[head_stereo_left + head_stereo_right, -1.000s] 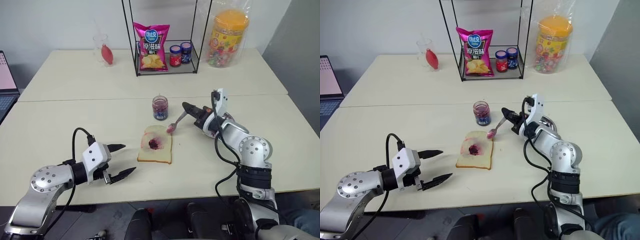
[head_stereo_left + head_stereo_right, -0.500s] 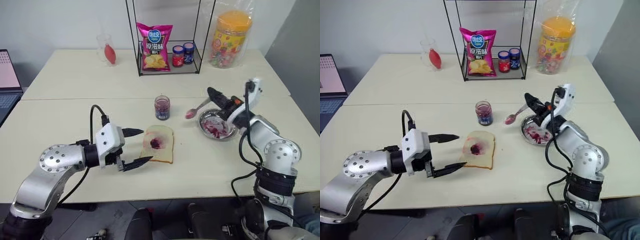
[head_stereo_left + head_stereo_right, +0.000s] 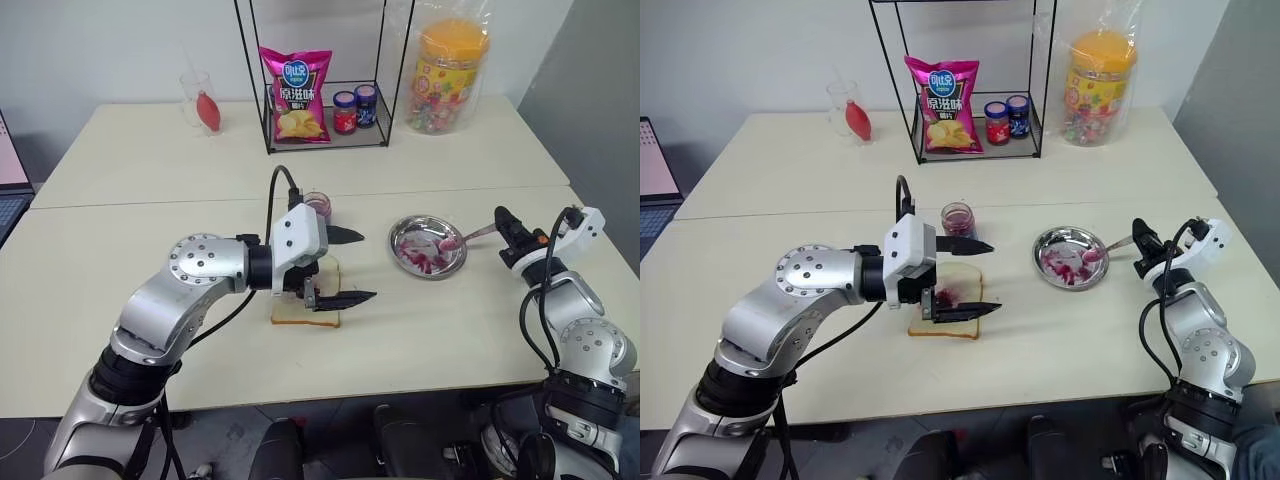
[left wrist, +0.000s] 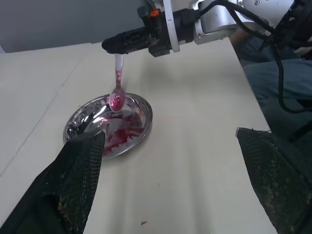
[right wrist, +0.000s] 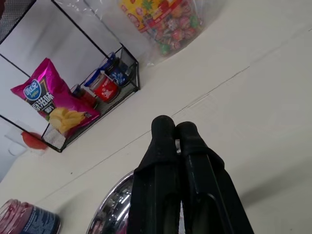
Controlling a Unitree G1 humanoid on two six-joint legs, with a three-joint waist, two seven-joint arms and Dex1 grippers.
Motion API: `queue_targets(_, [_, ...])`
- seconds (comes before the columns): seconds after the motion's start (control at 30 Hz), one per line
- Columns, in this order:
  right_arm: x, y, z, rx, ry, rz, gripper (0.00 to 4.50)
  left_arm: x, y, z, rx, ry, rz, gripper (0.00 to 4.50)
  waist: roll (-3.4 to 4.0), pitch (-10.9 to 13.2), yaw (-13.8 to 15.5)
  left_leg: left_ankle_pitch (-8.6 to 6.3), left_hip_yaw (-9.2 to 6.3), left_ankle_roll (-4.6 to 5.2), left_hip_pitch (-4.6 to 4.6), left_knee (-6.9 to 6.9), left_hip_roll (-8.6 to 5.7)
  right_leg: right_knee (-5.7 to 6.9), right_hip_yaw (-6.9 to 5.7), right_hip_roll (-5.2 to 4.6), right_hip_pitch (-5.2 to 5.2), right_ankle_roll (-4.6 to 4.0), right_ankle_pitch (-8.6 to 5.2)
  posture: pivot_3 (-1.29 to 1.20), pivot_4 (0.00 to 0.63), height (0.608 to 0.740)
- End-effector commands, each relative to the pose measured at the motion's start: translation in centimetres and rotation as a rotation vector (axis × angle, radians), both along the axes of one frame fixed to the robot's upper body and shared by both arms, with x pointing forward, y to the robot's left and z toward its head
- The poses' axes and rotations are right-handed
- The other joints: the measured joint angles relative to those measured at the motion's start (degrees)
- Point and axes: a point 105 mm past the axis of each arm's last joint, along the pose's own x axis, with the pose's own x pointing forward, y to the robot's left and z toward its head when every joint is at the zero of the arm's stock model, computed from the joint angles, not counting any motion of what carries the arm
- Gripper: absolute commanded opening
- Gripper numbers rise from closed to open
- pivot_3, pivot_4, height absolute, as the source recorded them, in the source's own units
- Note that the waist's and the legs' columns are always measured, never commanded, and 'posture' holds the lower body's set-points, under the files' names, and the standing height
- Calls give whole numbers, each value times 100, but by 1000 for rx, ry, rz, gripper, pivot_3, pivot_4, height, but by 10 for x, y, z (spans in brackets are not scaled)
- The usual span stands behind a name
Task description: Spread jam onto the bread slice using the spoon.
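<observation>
My right claw [image 3: 1140, 240] is clamped on the slim metal spoon [image 3: 1102, 249], its jam-smeared bowl over the shiny round steel dish [image 3: 1070, 256]; my left claw [image 3: 980, 277] gapes wide above the squarish bread slice [image 3: 958, 296]; blue-labelled jam [image 3: 957, 218] jar sits just behind; labels unreadable

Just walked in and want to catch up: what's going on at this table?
A humanoid robot is spreading jam on bread. Its right hand is shut on the spoon, holding the jam-smeared bowl over a small metal dish streaked with jam. Its left hand is open, its fingers well above the bread slice, which already carries a jam smear. The jam jar stands open just behind the bread.
</observation>
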Motion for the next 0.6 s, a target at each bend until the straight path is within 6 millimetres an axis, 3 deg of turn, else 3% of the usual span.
queue_targets(0.03, [4,3,10,26,-40,28,6,-4,-6,1,13,-52,-38,4500,0,0,2,0,0,0,-1,0,-1,0,0,-1,0,0,0,0,150,740])
queue_targets(0.3, [16,0,-5,8,27,21,6,-1,-3,-6,8,-35,-13,4500,0,-1,7,0,0,0,1,1,-1,2,0,-1,1,1,1,0,150,740])
queue_targets(0.6, [15,-1,-8,-39,36,30,2018,-1,-2,-6,-16,-29,7,4500,0,-1,8,0,-1,0,1,2,-2,1,-1,-2,2,1,1,0,150,740])
